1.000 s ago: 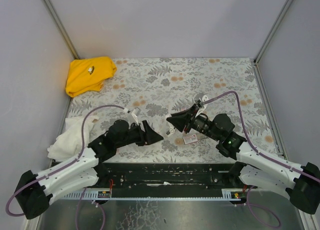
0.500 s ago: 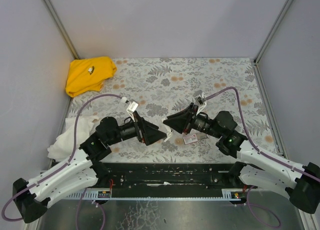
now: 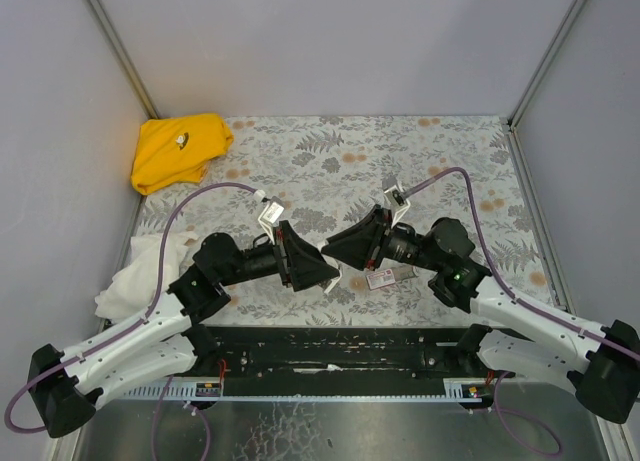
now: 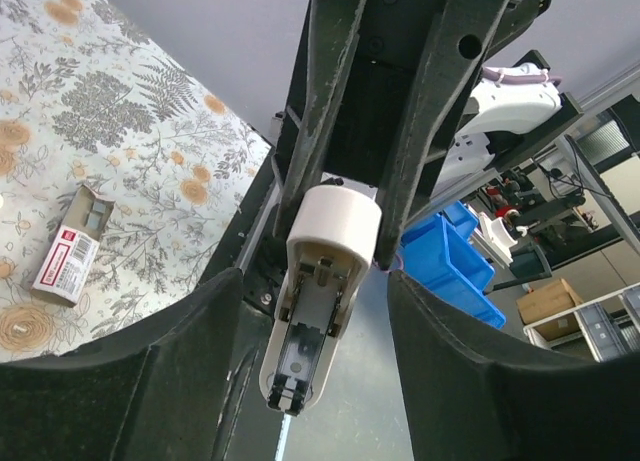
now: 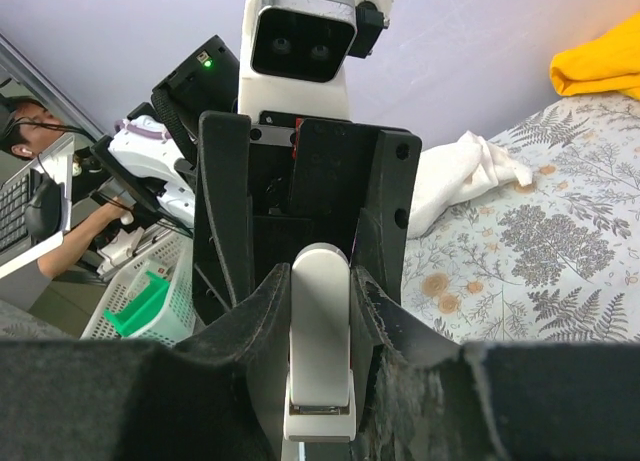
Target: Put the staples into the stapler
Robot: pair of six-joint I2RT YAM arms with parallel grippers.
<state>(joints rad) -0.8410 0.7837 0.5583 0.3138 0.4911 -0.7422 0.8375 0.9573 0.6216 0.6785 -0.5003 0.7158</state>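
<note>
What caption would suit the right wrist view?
Right gripper clamps a small white stapler, facing the open left gripper opposite.

There is one small box (image 3: 381, 278) with a red-and-white label, and it lies on one flowered table cover (image 3: 450, 151). There is one stapler (image 4: 320, 301), pale pink and white, just to the left of the box. There are two grippers, the left gripper (image 3: 326, 272) and the right gripper (image 3: 331, 246), both near the box on its left side. There are two cloths: one yellow cloth (image 3: 180, 149) far to the left and behind the box, and one white cloth (image 3: 135, 276) well to its left.
</note>
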